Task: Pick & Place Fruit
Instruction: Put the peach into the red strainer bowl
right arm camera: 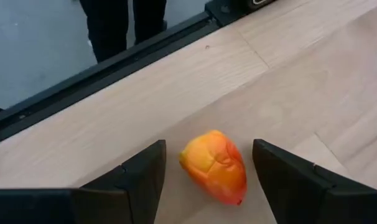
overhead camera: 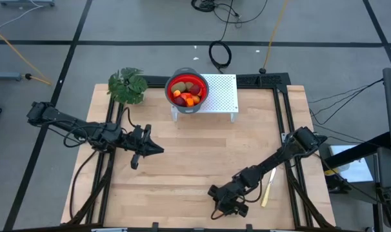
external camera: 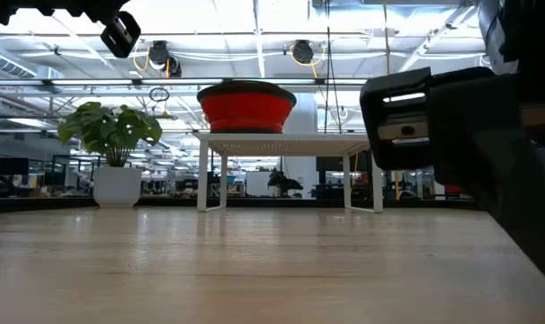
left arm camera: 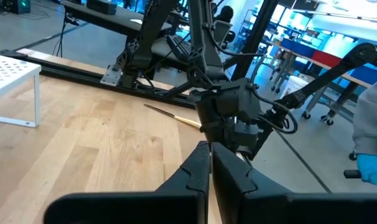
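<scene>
While the right gripper (right arm camera: 204, 171) sits low at the near edge of the bench (overhead camera: 182, 174), its fingers (right arm camera: 142, 174) stand wide apart on either side of an orange-red toy fruit (right arm camera: 214, 165) lying on the wood, touching neither. Other fruit (overhead camera: 186, 92) fills the red bowl (overhead camera: 200, 82) on the white stand (overhead camera: 222, 96) at the far side. Left gripper (overhead camera: 153, 149) hovers mid-bench, fingers pressed together on nothing.

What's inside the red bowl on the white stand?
The red bowl holds a pile of toy fruit: olive-brown, dark red and orange pieces. Anything beneath the top layer is covered.
</scene>
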